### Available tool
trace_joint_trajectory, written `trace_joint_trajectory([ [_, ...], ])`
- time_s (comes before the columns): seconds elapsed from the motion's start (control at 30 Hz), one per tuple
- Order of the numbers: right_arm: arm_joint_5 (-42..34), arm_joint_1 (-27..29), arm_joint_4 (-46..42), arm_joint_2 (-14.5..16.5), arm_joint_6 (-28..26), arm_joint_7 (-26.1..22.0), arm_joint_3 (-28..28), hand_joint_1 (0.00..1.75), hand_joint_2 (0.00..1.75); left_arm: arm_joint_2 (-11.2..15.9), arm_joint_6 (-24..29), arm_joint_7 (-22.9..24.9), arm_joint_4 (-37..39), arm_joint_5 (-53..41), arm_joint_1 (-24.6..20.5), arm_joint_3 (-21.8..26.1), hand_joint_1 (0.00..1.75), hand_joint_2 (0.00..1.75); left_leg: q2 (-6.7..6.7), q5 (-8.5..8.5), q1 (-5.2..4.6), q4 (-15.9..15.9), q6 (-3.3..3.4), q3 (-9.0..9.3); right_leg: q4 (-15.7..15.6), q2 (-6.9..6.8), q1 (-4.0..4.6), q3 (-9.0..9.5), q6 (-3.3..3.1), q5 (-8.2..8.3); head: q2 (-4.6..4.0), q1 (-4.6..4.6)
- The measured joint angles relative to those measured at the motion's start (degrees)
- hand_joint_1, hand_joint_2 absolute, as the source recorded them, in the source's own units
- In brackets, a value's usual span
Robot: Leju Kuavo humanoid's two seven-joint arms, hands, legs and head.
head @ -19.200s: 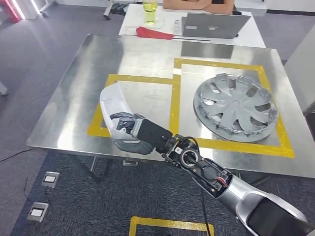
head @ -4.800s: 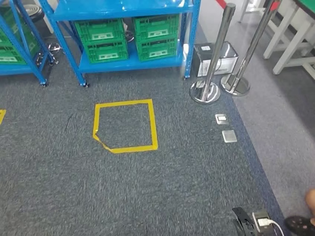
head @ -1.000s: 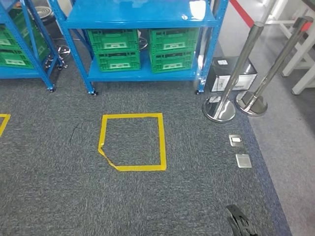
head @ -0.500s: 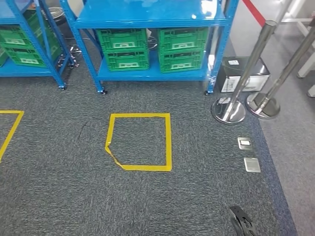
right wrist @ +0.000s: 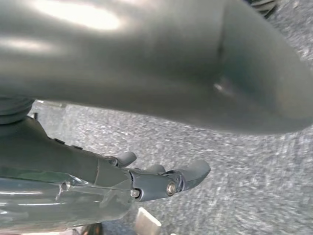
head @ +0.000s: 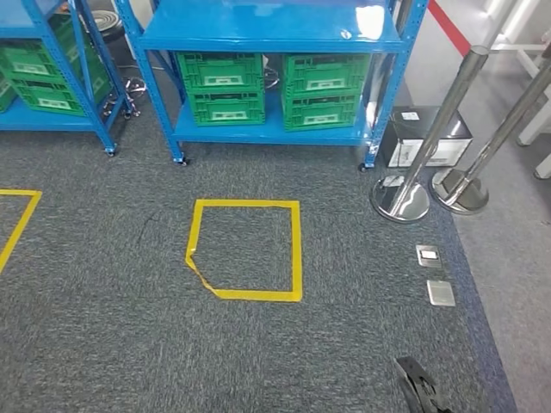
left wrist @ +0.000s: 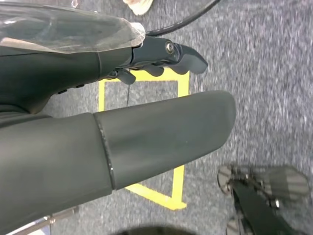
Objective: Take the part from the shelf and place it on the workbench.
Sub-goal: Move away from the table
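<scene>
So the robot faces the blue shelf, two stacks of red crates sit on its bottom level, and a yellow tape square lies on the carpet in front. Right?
Not quite: the crates are green, not red, as the head view shows. The rest holds: they sit in two stacks side by side on the bottom level of the blue shelf, and the yellow tape square lies on the carpet in front of it.

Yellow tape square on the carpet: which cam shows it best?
Head view. The yellow tape square lies whole on the carpet in front of the blue shelf. In the left wrist view the left hand covers most of it, leaving corners. The right wrist view shows carpet and the right hand.
</scene>
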Motion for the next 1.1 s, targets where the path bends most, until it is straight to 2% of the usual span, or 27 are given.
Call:
trace_joint_trajectory([
  [0.07, -0.1, 0.0, 0.0, 0.0, 0.0, 0.0, 0.0, 0.00, 0.00, 0.0, 0.0, 0.0, 0.0, -0.1, 0.0, 0.0, 0.00, 0.00, -0.02, -0.18, -0.12, 0.0, 0.27, 0.23, 7.9, 0.27, -0.04, -3.90, 0.38, -3.72, 0.00, 0.42],
  [0.1, -0.1, 0.1, 0.0, 0.0, 0.0, 0.0, 0.0, 0.00, 0.00, 0.0, -0.1, 0.0, 0.0, -0.1, 0.0, 0.0, 0.00, 0.00, -0.10, -0.32, -0.17, 0.0, 0.34, 0.39, 11.0, 0.31, -0.06, -5.65, 0.55, -4.79, 0.00, 0.57],
  [0.13, -0.2, 0.2, 0.0, 0.0, 0.0, 0.0, 0.0, 0.00, 0.00, 0.0, -0.1, 0.0, 0.0, -0.2, 0.0, 0.0, 0.00, 0.00, -0.22, -0.50, -0.19, 0.1, 0.34, 0.64, 12.3, 0.33, -0.07, -6.56, 0.63, -4.77, 0.00, 0.71],
  [0.17, -0.2, 0.3, 0.0, 0.0, 0.0, 0.0, 0.0, 0.00, 0.00, 0.0, -0.2, 0.0, 0.0, -0.2, 0.1, 0.0, 0.00, 0.00, -0.38, -0.74, -0.18, 0.1, 0.27, 1.01, 11.2, 0.33, -0.09, -6.34, 0.61, -3.52, 0.00, 0.89],
  [0.23, -0.2, 0.3, 0.0, 0.0, 0.0, 0.0, 0.0, 0.00, 0.00, -0.1, -0.3, 0.0, 0.0, -0.3, 0.1, 0.0, 0.00, 0.00, -0.61, -1.40, -0.10, 0.1, -0.08, 2.00, 3.6, 0.37, -0.11, -3.31, 0.38, 1.29, 0.00, 1.28],
  [0.27, -0.2, 0.3, 0.0, -0.1, 0.0, -0.1, 0.0, 0.00, 0.00, -0.1, -0.4, 0.0, 0.0, -0.3, 0.1, 0.0, 0.00, 0.00, -0.66, -1.74, -0.11, 0.2, -0.33, 2.41, -0.1, 0.42, -0.05, -1.95, 0.21, 2.64, 0.00, 1.35],
  [0.3, -0.2, 0.3, 0.0, -0.1, 0.0, -0.1, 0.0, 0.00, 0.00, -0.1, -0.4, 0.0, 0.0, -0.2, 0.0, 0.0, 0.00, 0.00, -0.70, -2.05, -0.13, 0.2, -0.63, 2.58, -2.7, 0.46, 0.09, -1.00, -0.11, 3.26, 0.00, 1.41],
  [0.33, -0.2, 0.3, 0.0, -0.1, 0.0, -0.1, 0.0, 0.00, 0.00, -0.1, -0.4, 0.0, 0.0, -0.2, 0.0, 0.0, 0.00, 0.00, -0.71, -2.28, -0.16, 0.3, -0.98, 2.74, -3.9, 0.49, 0.22, -0.58, -0.54, 3.26, 0.00, 1.37],
  [0.37, -0.2, 0.2, 0.0, -0.1, 0.0, -0.2, 0.0, 0.00, 0.00, -0.1, -0.4, 0.0, 0.0, -0.2, 0.0, 0.0, 0.00, 0.00, -0.72, -2.38, -0.23, 0.5, -1.29, 2.82, -4.1, 0.47, 0.34, -0.53, -1.01, 2.76, 0.00, 1.22],
  [0.43, -0.2, 0.2, 0.0, -0.1, 0.1, -0.2, 0.0, 0.00, 0.00, 0.0, -0.4, 0.0, 0.0, -0.2, 0.0, 0.0, 0.00, 0.00, -0.65, -2.74, -0.21, 1.2, -1.84, 3.05, -4.4, 0.44, 0.28, 0.48, -1.85, 3.18, 0.00, 0.91],
  [0.47, -0.2, 0.3, 0.0, -0.1, 0.1, -0.2, 0.0, 0.00, 0.00, 0.0, -0.4, 0.0, 0.0, -0.2, 0.0, 0.0, 0.00, 0.00, -0.55, -3.34, -0.18, 2.7, -2.06, 2.47, -4.6, 0.41, 0.20, 0.98, -2.10, 3.16, 0.00, 0.63],
  [0.5, -0.2, 0.3, 0.0, -0.1, 0.0, -0.2, 0.0, 0.00, 0.00, 0.0, -0.4, 0.0, 0.0, -0.2, -0.1, 0.0, 0.00, 0.00, -0.46, -4.42, -0.09, 5.3, -2.33, 1.10, -4.8, 0.40, 0.14, 1.45, -2.32, 3.15, 0.00, 0.36],
  [0.6, -0.2, 0.2, 0.0, -0.1, 0.1, -0.2, 0.0, 0.00, 0.00, -0.1, -0.4, 0.0, 0.0, -0.2, -0.1, 0.0, 0.00, 0.00, -0.34, -8.66, 0.14, 17.0, -2.97, -6.49, -5.1, 0.35, 0.21, 1.92, -2.76, 2.63, 0.00, -0.25],
  [0.63, -0.2, 0.2, 0.0, -0.1, 0.1, -0.2, 0.0, 0.00, 0.00, -0.1, -0.4, 0.0, 0.0, -0.2, 0.0, 0.0, 0.00, 0.00, -0.34, -8.85, 0.21, 18.9, -3.02, -8.28, -5.1, 0.38, 0.24, 2.18, -2.81, 2.37, 0.00, -0.32],
  [0.67, -0.2, 0.2, 0.0, -0.1, 0.1, -0.2, 0.0, 0.00, 0.00, -0.1, -0.4, 0.0, 0.0, -0.2, 0.1, 0.0, 0.00, 0.00, -0.33, -7.75, 0.28, 18.6, -2.99, -8.97, -5.1, 0.43, 0.24, 2.56, -2.80, 2.08, 0.00, -0.45],
  [0.7, -0.2, 0.3, 0.0, -0.1, 0.1, -0.2, 0.0, 0.00, 0.00, -0.1, -0.4, 0.0, 0.0, -0.2, 0.2, 0.0, 0.00, 0.00, -0.31, -5.53, 0.34, 16.0, -2.92, -8.50, -5.1, 0.47, 0.23, 3.03, -2.73, 1.75, 0.00, -0.57],
  [0.73, -0.2, 0.3, 0.0, -0.1, 0.1, -0.2, 0.0, 0.00, 0.00, -0.1, -0.4, 0.0, 0.0, -0.2, 0.3, 0.0, 0.00, 0.00, -0.21, -2.71, 0.39, 11.8, -2.76, -7.15, -5.1, 0.49, 0.21, 3.51, -2.61, 1.39, 0.00, -0.68],
  [0.77, -0.2, 0.3, 0.0, -0.1, 0.1, -0.2, 0.0, 0.00, 0.00, -0.1, -0.4, 0.0, 0.0, -0.2, 0.3, 0.0, 0.00, 0.00, -0.09, -0.64, 0.35, 7.8, -2.53, -5.79, -5.1, 0.50, 0.25, 3.99, -2.41, 1.02, 0.00, -0.79],
  [0.8, -0.2, 0.2, 0.0, -0.1, 0.1, -0.2, 0.0, 0.00, 0.00, 0.0, -0.4, 0.0, 0.0, -0.2, 0.2, 0.0, 0.00, 0.00, 0.05, 0.12, 0.22, 4.7, -2.23, -4.73, -5.2, 0.52, 0.27, 4.28, -2.13, 0.69, 0.00, -0.85],
  [0.83, -0.2, 0.2, 0.0, -0.1, 0.1, -0.2, 0.0, 0.00, 0.00, 0.0, -0.4, 0.1, 0.0, -0.2, 0.1, 0.0, 0.00, 0.00, 0.13, 0.29, 0.01, 3.0, -1.85, -4.14, -5.3, 0.52, 0.25, 4.45, -1.78, 0.41, 0.00, -0.85],
  [0.9, -0.2, 0.2, 0.0, -0.1, 0.1, -0.2, 0.0, 0.00, 0.00, 0.0, -0.4, 0.1, 0.0, -0.1, 0.1, 0.0, 0.00, 0.00, -0.05, 0.06, -0.27, 2.3, -0.90, -3.66, -4.8, 0.55, 0.14, 4.78, -0.94, 0.47, 0.00, -0.76],
  [0.97, -0.2, 0.2, 0.0, 0.0, 0.2, -0.2, 0.0, 0.00, 0.00, 0.0, -0.4, 0.2, 0.0, -0.1, 0.2, 0.0, 0.00, 0.00, -0.19, 0.87, -0.26, 1.7, 0.06, -2.60, -3.1, 0.53, -0.04, 4.87, -0.31, -0.14, 0.00, -0.51],
  [1.0, -0.2, 0.1, 0.0, 0.0, 0.2, -0.2, 0.0, 0.00, 0.00, 0.0, -0.4, 0.2, 0.0, -0.1, 0.2, 0.0, 0.00, 0.00, -0.18, 0.81, -0.27, 1.7, 0.44, -2.08, -1.2, 0.51, -0.09, 4.05, -0.14, -1.33, 0.00, -0.36],
  [1.03, -0.2, 0.1, 0.0, 0.0, 0.3, -0.2, 0.0, 0.00, 0.00, 0.0, -0.4, 0.2, 0.0, -0.1, 0.1, 0.0, 0.00, 0.00, -0.16, 0.66, -0.28, 1.6, 0.73, -1.76, 1.9, 0.50, -0.10, 2.38, -0.02, -2.96, 0.00, -0.18],
  [1.1, -0.2, 0.1, 0.0, 0.0, 0.3, -0.2, 0.0, 0.00, 0.00, 0.1, -0.4, 0.2, 0.0, -0.1, 0.0, 0.0, 0.00, 0.00, -0.23, 0.13, -0.40, 1.6, 1.05, -1.32, 9.5, 0.52, -0.04, -2.31, 0.14, -6.11, 0.00, 0.17],
])
